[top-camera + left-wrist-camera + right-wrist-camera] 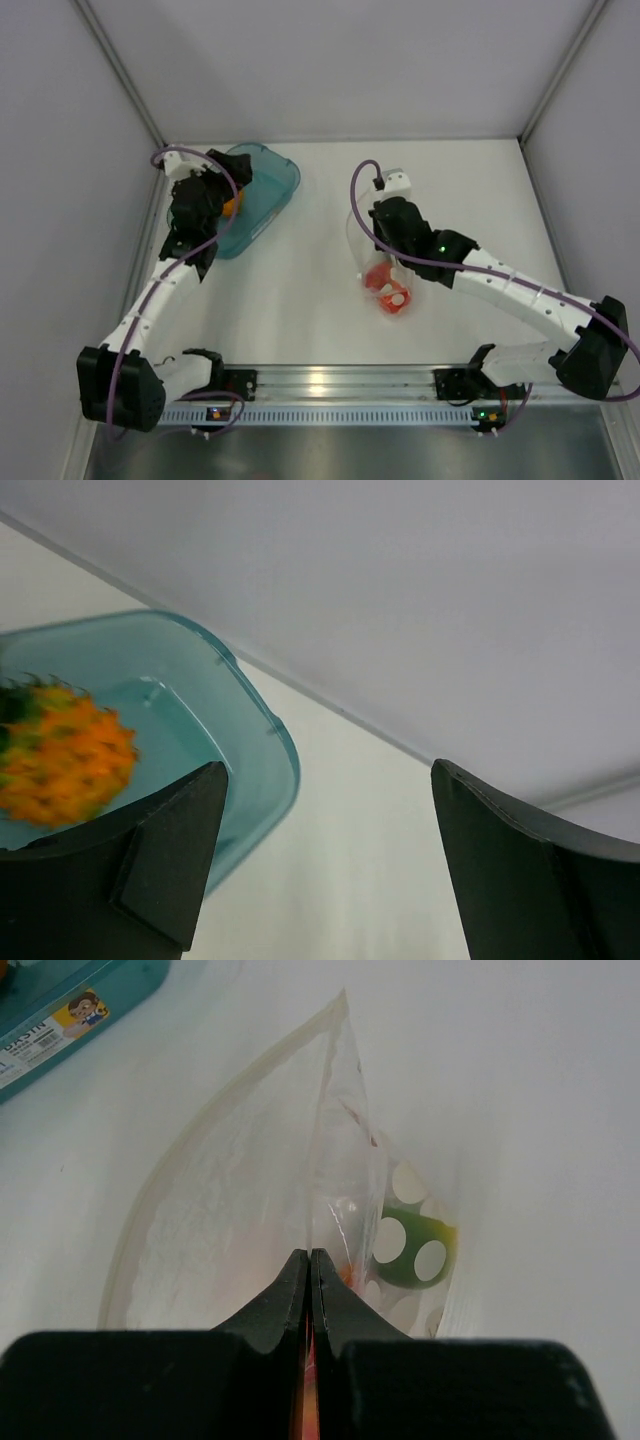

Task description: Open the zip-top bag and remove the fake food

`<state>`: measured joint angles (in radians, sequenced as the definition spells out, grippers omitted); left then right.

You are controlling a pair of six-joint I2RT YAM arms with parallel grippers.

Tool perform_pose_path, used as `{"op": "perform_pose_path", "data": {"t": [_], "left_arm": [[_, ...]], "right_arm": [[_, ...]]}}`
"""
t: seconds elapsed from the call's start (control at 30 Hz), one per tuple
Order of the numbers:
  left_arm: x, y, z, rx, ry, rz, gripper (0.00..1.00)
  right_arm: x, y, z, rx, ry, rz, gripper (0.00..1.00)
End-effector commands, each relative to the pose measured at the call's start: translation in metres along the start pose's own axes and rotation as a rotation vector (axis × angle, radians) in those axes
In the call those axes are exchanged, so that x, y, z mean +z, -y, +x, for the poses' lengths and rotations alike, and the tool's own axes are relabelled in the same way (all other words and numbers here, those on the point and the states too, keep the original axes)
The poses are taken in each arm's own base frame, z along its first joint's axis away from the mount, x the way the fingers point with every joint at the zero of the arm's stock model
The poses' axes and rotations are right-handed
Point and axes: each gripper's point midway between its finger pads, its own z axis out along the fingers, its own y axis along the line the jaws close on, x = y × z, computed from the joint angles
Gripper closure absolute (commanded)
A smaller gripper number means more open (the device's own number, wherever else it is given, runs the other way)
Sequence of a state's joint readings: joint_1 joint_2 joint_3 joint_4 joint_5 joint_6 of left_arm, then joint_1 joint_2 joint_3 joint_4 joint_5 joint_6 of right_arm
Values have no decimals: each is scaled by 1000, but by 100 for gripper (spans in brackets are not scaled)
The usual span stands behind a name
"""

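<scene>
Pale grey panels close in a white desk (300, 310) on three sides, with the two arm bases bolted along its near edge. At far left stands a translucent teal tray (272, 182), and the left arm (150, 300) reaches up to it so that its wrist hangs over the tray's near left part. The left jaws are spread wide with nothing between them. Just beyond their left finger (170, 860), inside the tray's outline, shows the orange pineapple (62, 762) with green leaves. It is blurred, so I cannot tell whether it is resting on the tray floor.

Right of centre, well apart from the tray, the right arm (500, 275) bends in to the zip-top bag (225, 1195). The right jaws are pressed fully together, pinching a fold of the bag's clear film. From the right wrist the bag's rim bows out to the left and rises to a point. Inside sits a green piece with white spots (408, 1248). From above, red-orange fruits (388, 290) are bunched at the bag's near end. A cartoon sticker (78, 1010) marks the tray's edge.
</scene>
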<state>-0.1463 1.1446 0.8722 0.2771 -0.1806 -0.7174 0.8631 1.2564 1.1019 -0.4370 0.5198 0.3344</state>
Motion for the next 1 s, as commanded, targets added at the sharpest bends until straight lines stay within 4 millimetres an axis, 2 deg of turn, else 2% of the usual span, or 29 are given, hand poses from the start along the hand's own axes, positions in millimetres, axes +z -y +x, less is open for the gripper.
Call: {"op": "perform_pose_path", "data": {"t": [0.0,0.03,0.07,0.13,0.33,0.43,0.47,0.53,0.63,0.7,0.73,0.87,0.97], "left_arm": [[-27,56,24,-15,-145,152,13],[-31,65,33,-11,-172,178,15],[-36,79,40,-10,-204,215,23],[-56,113,69,-7,-299,293,33],[-89,164,108,-49,-421,407,57],[-102,191,127,-67,-484,460,65],[-106,196,141,-78,-524,462,67],[-110,204,151,-96,-564,478,73],[-120,214,178,-110,-623,500,82],[-132,222,192,-103,-654,519,87],[-134,222,201,-94,-668,513,92],[-147,215,229,-74,-717,488,100],[-147,203,249,-50,-747,453,100]], "right_arm": [[-5,-8,-29,54,64,-34,100],[-6,-9,-29,57,63,-36,100],[-7,-12,-29,53,61,-42,100],[-10,-14,-30,55,56,-45,100],[-17,-22,-33,74,64,-89,100],[-20,-26,-36,91,75,-109,100],[-22,-27,-38,99,82,-113,100],[-24,-28,-39,113,89,-118,100],[-28,-28,-41,131,104,-126,100],[-30,-26,-44,140,114,-120,100],[-31,-25,-44,142,118,-118,100],[-34,-21,-48,159,136,-110,100],[-37,-21,-50,153,145,-118,100]]}}
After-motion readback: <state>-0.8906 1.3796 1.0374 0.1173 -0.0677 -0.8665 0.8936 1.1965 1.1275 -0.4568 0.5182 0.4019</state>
